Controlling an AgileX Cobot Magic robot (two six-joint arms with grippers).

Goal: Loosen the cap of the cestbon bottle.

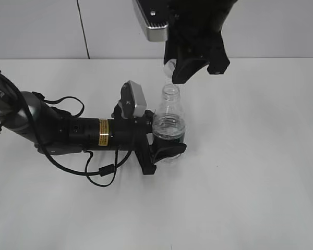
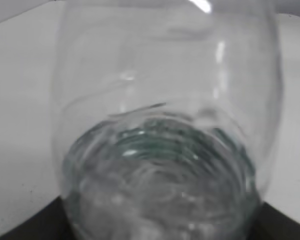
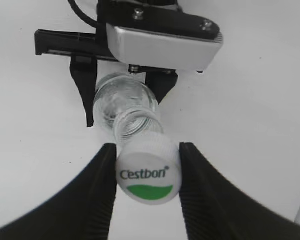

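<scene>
Bench (image 1: 261, 198): plain white surface, filling the near and middle ground of the exterior view; pale wall panels behind its far edge.
Left arm (image 1: 68, 130): lies low over the bench, reaching in from the left; black body with a yellow label band, loose black cable looping on the near side, a grey camera box mounted on top near the wrist.
Right arm (image 1: 198, 31): comes down from the far top of the exterior view; dark housing with a silver-grey camera block at its left.
Cestbon bottle (image 1: 169, 122): stands upright near the middle of the bench; clear plastic, ribbed shoulders, dark green label low on the body, mostly masked by the claw. Mouth is open, no cap on the neck. In the left wrist view it fills the frame, blurred, with ribbing visible through the wall.
Left claw (image 1: 166, 141): clenched around the bottle's lower body, one finger on the far side and one on the near side, both touching the plastic.
Right claw (image 3: 148, 175): grasping the cap, a black ridged finger pressed on each side of it; it hangs just above and slightly to the far side of the bottle mouth, clear of the neck.
Cap (image 3: 148, 172): round, white, "Cestbon" lettering across the top with a green segment below; held between the right claw's fingers, apart from the bottle.
</scene>
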